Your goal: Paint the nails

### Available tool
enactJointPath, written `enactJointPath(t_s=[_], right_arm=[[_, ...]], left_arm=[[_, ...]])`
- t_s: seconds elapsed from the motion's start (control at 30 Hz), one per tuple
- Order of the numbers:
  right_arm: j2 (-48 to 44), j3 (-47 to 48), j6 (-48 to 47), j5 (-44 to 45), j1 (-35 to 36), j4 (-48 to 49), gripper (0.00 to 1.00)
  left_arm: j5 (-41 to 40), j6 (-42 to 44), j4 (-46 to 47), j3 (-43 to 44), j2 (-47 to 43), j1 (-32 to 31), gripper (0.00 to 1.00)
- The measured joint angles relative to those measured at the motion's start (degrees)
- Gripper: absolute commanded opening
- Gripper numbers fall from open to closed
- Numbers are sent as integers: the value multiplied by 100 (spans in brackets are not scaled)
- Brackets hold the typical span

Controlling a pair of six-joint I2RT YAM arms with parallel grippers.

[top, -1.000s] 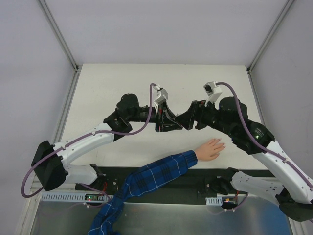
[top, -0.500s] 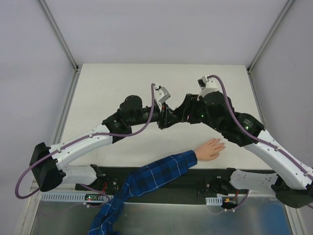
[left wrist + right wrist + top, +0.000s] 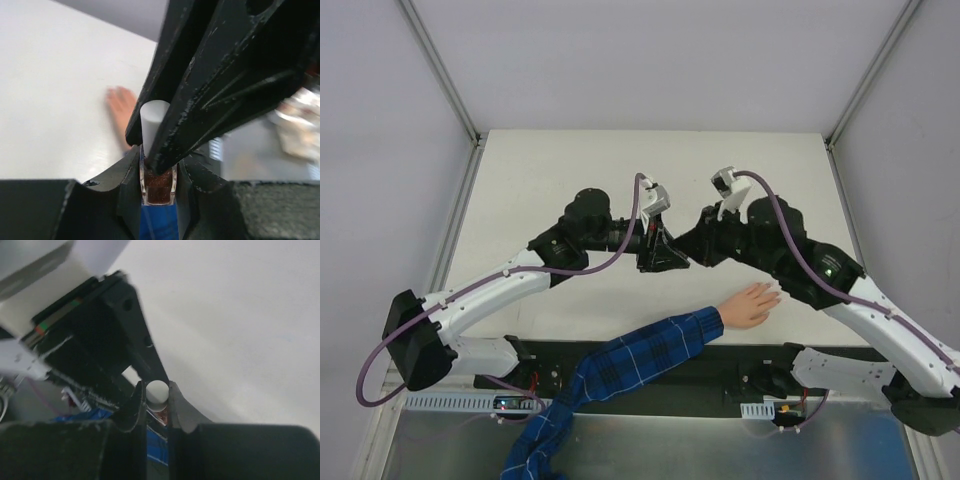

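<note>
A pale hand (image 3: 752,304) in a blue plaid sleeve (image 3: 650,350) lies flat near the table's front edge; its nails are small but visible. Above the table's middle my two grippers meet tip to tip. The left gripper (image 3: 158,181) (image 3: 665,258) is shut on a small dark reddish bottle (image 3: 158,189). The bottle's white cap (image 3: 156,391) (image 3: 151,120) sits between the fingers of my right gripper (image 3: 156,396) (image 3: 686,250), which is shut on it. In the left wrist view the hand (image 3: 121,106) shows blurred beyond the bottle.
The white table (image 3: 550,170) is walled by grey panels with metal posts (image 3: 445,75) at the back corners. A black strip (image 3: 650,370) runs along the front edge under the sleeve. Purple cables loop over both arms.
My right gripper has closed from wide open onto the bottle's white cap. Both arms shifted slightly while the left kept hold of the bottle. The hand has not moved.
</note>
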Motion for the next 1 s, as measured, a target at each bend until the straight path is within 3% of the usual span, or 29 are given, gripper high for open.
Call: enactJointPath(t_s=[0.1, 0.17, 0.23, 0.27, 0.37, 0.4, 0.53, 0.7, 1.0], right_arm=[[-553, -415, -654, -1408, -223, 481, 0], [-723, -448, -890, -1971, -273, 579, 1], [-813, -437, -1003, -2253, -269, 658, 8], [-824, -437, -1010, -2253, -262, 686, 29], [-815, -433, -894, -2009, -249, 662, 59], [-800, -422, -852, -1759, -245, 542, 63], [-715, -184, -352, -857, -240, 35, 68], [-542, 282, 168, -201, -234, -494, 65], [-37, 741, 501, 433, -140, -695, 56]], left_arm=[[1587, -570, 562, 7, 103, 225, 0], [2249, -896, 1038, 7, 153, 229, 0], [2557, -1040, 1281, 11, 146, 236, 0], [2592, -1043, 1309, 17, 142, 254, 0], [2479, -898, 1143, 22, 142, 262, 0], [2393, -844, 1047, 22, 125, 262, 0], [1591, -472, 660, 24, -37, 249, 0], [398, -105, 236, 131, -107, 249, 0], [-328, 72, -7, 221, -4, 245, 0]])
